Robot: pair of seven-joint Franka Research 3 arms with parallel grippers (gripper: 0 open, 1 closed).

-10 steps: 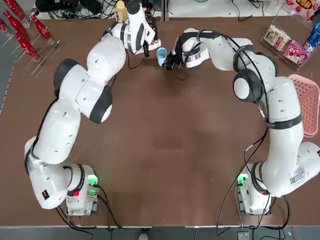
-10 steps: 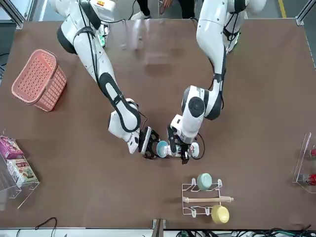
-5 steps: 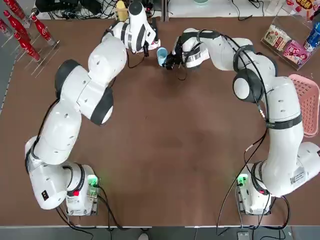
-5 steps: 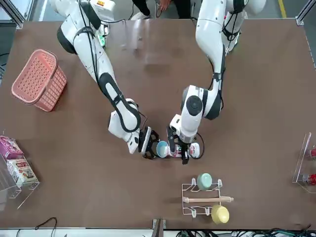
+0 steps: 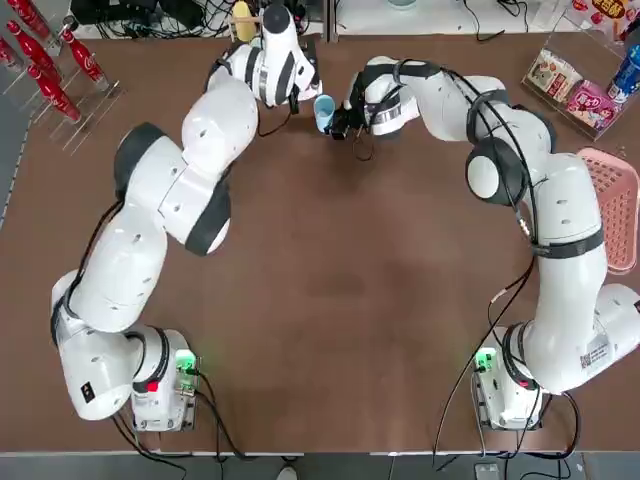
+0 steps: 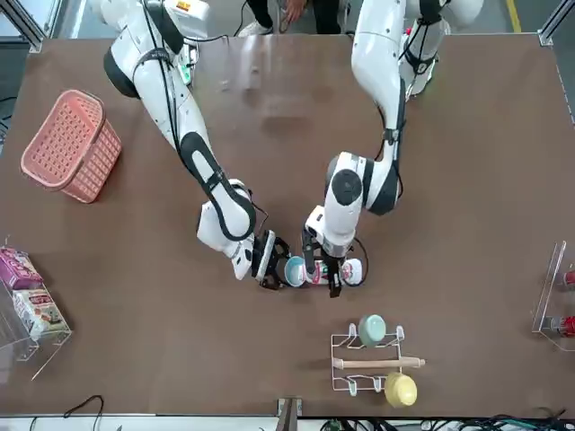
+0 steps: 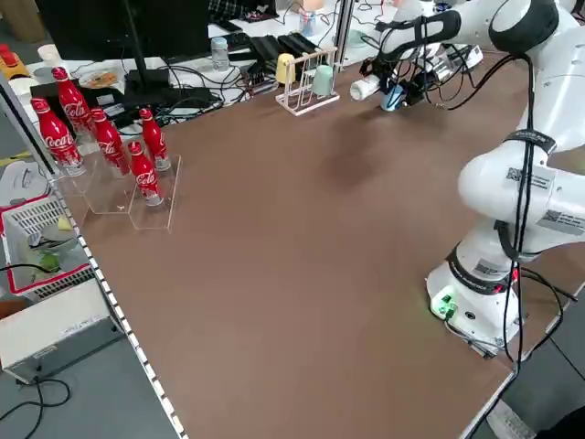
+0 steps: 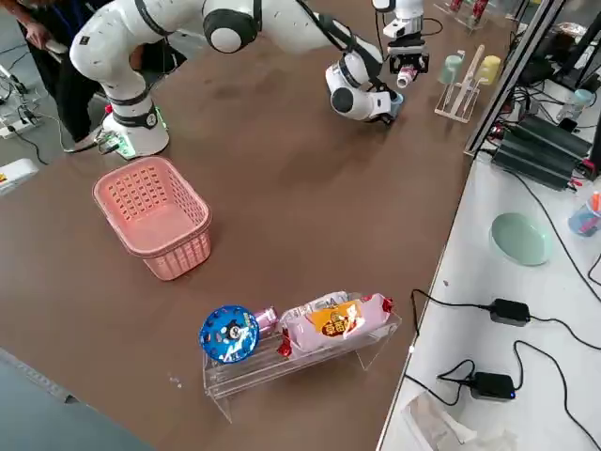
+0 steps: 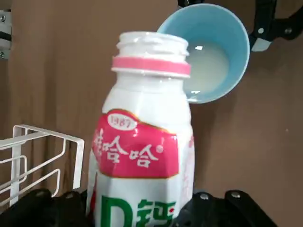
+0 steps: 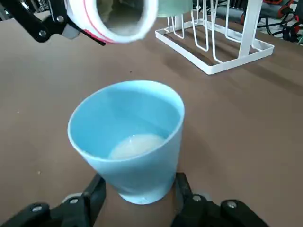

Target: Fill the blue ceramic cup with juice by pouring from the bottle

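Observation:
The blue ceramic cup (image 6: 295, 270) stands on the brown table near its far edge, with a little pale liquid in its bottom (image 10: 135, 145). My right gripper (image 10: 137, 198) is shut on the cup's base. My left gripper (image 6: 325, 272) is shut on the white bottle (image 9: 147, 142) with the red-and-pink label. The bottle lies tipped on its side, uncapped. Its open mouth (image 10: 113, 14) points at the cup, a little above and beside the rim. No stream shows between them.
A white wire rack (image 6: 364, 361) with a mint-green cup (image 6: 371, 329) and a yellow cup (image 6: 400, 389) stands just beyond the bottle. Slim red bottles (image 5: 45, 60) stand at the far left, a pink basket (image 5: 612, 205) at the right edge, and a snack stand (image 8: 300, 348) beyond it.
My left gripper has stayed in place with the bottle in it. The right gripper and the cup have stayed where they were.

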